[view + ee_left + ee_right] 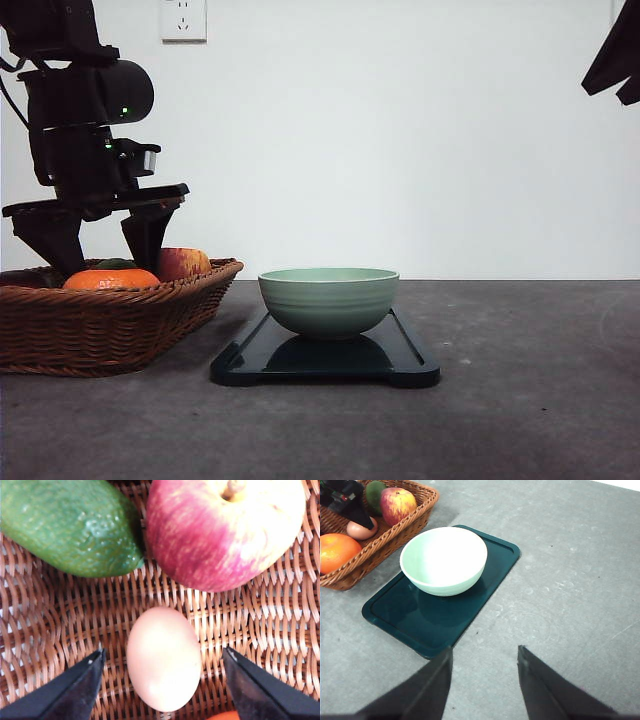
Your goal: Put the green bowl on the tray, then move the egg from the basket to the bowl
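my left gripper (162, 665) down in wicker basket (110, 320), fingers apart, one each side of egg (164, 658), not touching | egg lies on basket floor near apple (225, 530) and green avocado (70, 527), orange (110, 279) alongside | green bowl (329, 298) upright on dark tray (405, 360) beside basket | my right gripper (484, 680) partly open, holding nothing, above grey table (570, 580)

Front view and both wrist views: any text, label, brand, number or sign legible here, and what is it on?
None can be read.
The tray, green bowl, basket, egg and fruit carry no visible lettering.
The wall socket shows slots, no legible marking.
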